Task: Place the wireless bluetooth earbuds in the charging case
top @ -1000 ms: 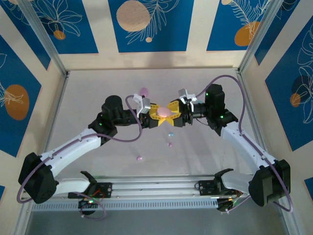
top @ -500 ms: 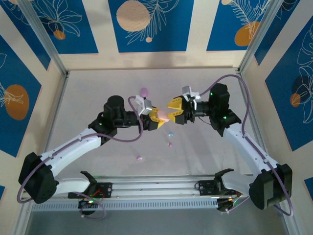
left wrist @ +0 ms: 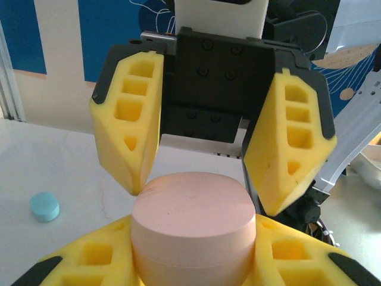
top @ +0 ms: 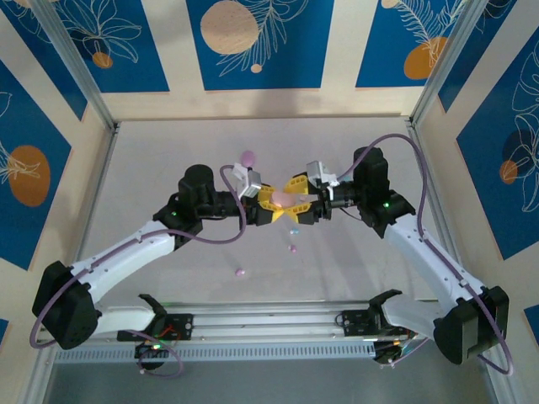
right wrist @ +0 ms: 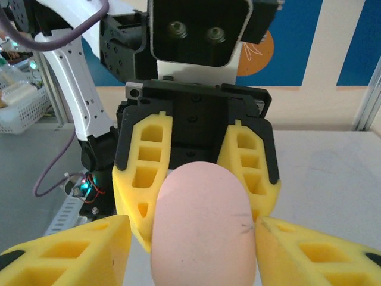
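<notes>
In the left claw (top: 271,204) sits a smooth pink oval case (left wrist: 190,220).

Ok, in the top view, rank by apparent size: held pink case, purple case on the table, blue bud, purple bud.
1. pink case, though raised nearer the camera and partly covered.
2. purple case.
3. blue bud and purple bud: look alike, no ranking.

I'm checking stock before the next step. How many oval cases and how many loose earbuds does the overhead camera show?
Oval cases: 3 (pink case, purple case, partly hidden blue case)
Loose earbuds: 3
Total: 6
</notes>
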`<state>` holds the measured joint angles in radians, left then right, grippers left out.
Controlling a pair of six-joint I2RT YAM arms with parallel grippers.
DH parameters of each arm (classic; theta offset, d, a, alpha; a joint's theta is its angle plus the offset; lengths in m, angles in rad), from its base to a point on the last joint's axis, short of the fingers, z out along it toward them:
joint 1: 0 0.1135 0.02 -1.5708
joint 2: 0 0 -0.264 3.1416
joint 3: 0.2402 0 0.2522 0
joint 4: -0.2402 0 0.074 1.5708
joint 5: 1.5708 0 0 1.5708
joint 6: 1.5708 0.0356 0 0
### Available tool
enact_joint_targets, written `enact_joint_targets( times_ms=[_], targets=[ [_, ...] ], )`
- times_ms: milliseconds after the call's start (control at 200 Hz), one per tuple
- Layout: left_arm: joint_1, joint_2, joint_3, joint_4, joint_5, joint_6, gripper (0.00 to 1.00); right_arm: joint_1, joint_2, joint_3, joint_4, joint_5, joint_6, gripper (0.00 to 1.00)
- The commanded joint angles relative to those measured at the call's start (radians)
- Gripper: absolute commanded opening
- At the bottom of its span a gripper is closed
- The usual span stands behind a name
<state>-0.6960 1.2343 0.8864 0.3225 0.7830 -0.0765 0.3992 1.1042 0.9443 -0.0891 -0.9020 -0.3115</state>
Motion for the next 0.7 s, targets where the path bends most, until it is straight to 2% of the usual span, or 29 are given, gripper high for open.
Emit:
enact_joint_targets(
  times_ms=[0, 260, 695],
  targets=[
    [0.001, 0.008, -0.009, 0.067, 0.038, -0.028, 0.22, 0.007, -0.02, 0.009, -0.054, 0.058, -0.094, 0.57],
    [0.001, 0.002, -0.007, 0.057, 0.06, -0.021, 0.22, 0.004, -0.029, -0.014, -0.003, 0.127, -0.074, 0.48],
    [0.001, -0.007, 0.006, 0.0, 0.097, 0.01, 0.22, -0.012, -0.035, -0.022, -0.013, 0.148, -0.098, 0.46]
  ],
)
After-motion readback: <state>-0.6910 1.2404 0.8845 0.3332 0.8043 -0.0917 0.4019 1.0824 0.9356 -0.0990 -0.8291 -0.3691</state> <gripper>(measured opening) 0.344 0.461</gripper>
